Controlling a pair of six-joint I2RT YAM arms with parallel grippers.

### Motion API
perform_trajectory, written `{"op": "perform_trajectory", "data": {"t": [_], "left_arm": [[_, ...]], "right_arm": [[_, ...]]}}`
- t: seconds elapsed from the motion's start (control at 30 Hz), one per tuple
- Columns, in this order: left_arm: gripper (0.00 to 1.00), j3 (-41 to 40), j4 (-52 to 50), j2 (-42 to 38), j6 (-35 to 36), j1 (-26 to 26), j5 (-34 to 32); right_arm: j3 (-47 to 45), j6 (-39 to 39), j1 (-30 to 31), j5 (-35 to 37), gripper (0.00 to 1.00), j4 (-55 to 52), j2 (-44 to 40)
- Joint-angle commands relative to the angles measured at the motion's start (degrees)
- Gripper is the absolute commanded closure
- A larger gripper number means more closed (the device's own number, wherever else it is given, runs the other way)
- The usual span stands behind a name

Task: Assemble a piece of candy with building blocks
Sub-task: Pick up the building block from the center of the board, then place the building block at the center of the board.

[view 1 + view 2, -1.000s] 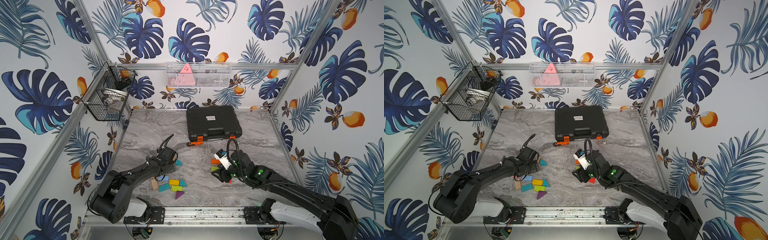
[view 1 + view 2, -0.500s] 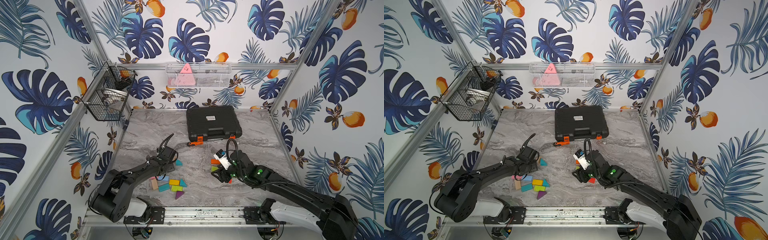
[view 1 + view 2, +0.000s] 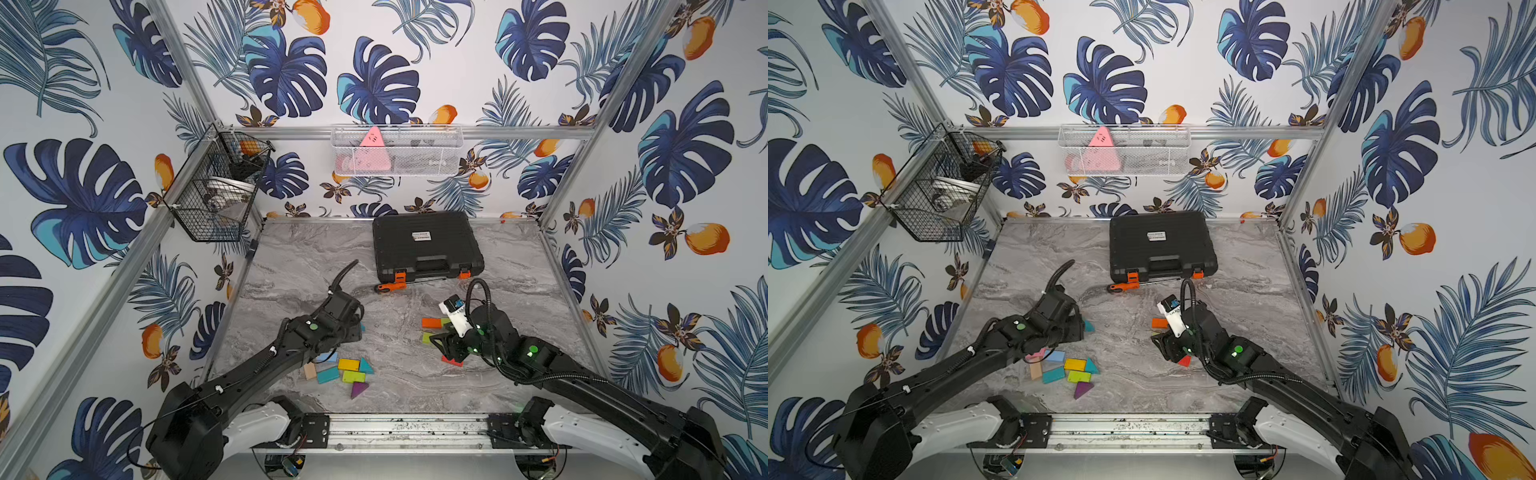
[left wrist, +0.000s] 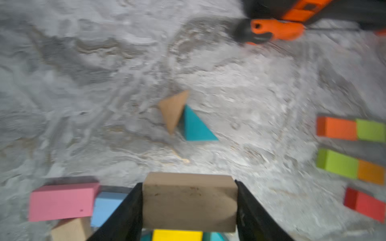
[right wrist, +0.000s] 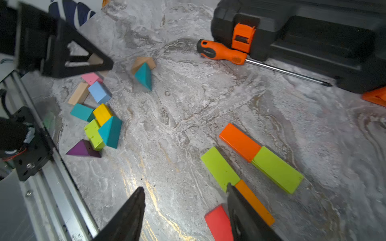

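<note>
The grey marbled tabletop (image 3: 291,257) fills the lower middle of both top views; a black tool case (image 3: 424,245) lies at its upper centre, an orange-handled screwdriver (image 3: 388,288) just below it; lower centre, a cluster of blocks (image 3: 352,376), a purple triangle (image 3: 359,389) at its lower edge; to the right, an orange block (image 3: 434,322), a green block (image 3: 428,337) and a red block (image 3: 453,360) lie near one another.
</note>
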Motion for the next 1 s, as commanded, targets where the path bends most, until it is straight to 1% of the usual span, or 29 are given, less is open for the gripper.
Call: {"op": "perform_trajectory", "data": {"t": [0.0,0.1,0.17,0.27,0.33,0.43,0.67,0.97], "left_arm": [[0.45,2.30,1.41,4.83,-2.77,-8.75,-1.52],[0.46,4.72,4.70,12.68,-4.61,-16.33,-2.75],[0.46,7.24,5.84,17.96,-5.67,-20.24,-3.86],[0.46,11.31,7.62,25.10,-7.10,-24.29,-4.13],[0.46,13.51,9.56,28.78,-6.81,-25.65,-3.36],[0.46,16.13,10.58,33.14,-6.10,-26.35,-2.47],[0.45,18.93,13.61,39.24,-5.47,-26.79,0.01],[0.41,20.98,12.40,41.95,-6.54,-26.97,-1.74]], "right_arm": [[-1.28,4.37,-2.22,7.93,0.35,1.91,-2.11],[-2.40,6.81,-5.21,10.05,0.34,1.77,-4.31],[-2.82,7.19,-6.58,11.09,0.34,1.59,-5.32],[-3.22,7.75,-7.80,12.83,0.33,1.44,-6.35],[-3.29,7.99,-8.27,13.58,0.33,1.13,-6.64],[-3.14,7.85,-8.43,14.67,0.32,0.24,-7.16],[-3.81,8.64,-8.65,16.86,0.32,-0.41,-9.53],[-4.01,8.38,-8.65,16.15,0.31,-0.43,-9.90]]}}
